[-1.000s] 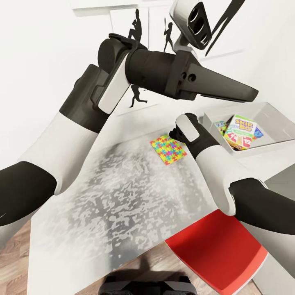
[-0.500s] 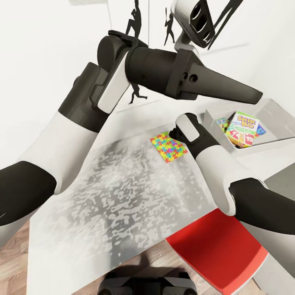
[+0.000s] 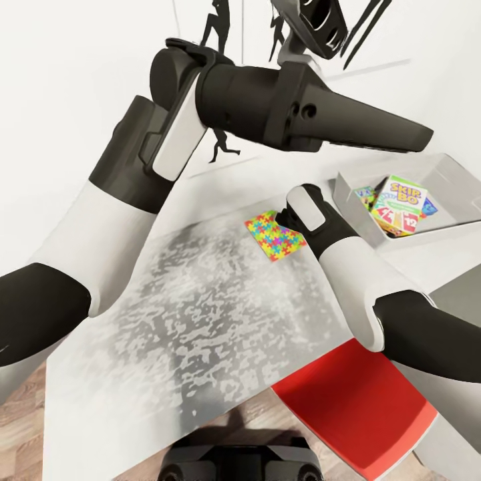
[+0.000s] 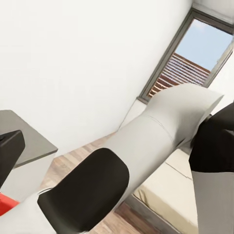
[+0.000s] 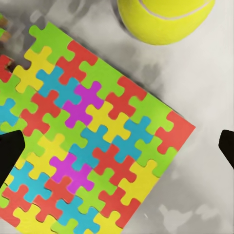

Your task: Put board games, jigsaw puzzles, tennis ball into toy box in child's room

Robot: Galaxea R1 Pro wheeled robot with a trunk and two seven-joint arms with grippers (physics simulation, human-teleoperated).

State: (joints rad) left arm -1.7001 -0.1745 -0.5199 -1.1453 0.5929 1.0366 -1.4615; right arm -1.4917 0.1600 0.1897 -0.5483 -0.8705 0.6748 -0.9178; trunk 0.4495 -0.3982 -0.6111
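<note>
A small jigsaw puzzle (image 3: 274,235) of bright interlocking pieces lies flat on the light grey table (image 3: 200,300). My right gripper (image 5: 117,148) hovers open straight above the puzzle (image 5: 92,141), one dark fingertip (image 5: 9,151) at each side, touching nothing. Just beyond one puzzle edge rests the yellow-green tennis ball (image 5: 163,19). In the head view my right wrist (image 3: 307,214) hides that gripper and the ball. The grey toy box (image 3: 447,167) at the far right holds the SKIP-BO board game (image 3: 401,200) on top of other boxes. My left gripper (image 3: 421,141) hangs high over the table, empty.
A red chair seat (image 3: 354,401) sits below the table's front right edge. Black silhouette pictures (image 3: 220,20) hang on the white wall behind. The left wrist view looks past my arm to the cream bed (image 4: 170,190), wood floor and a shuttered window (image 4: 185,73).
The head view has tilted, shifting the wall pictures up and the toy box slightly. My left arm has risen a little. The right gripper stays over the puzzle.
</note>
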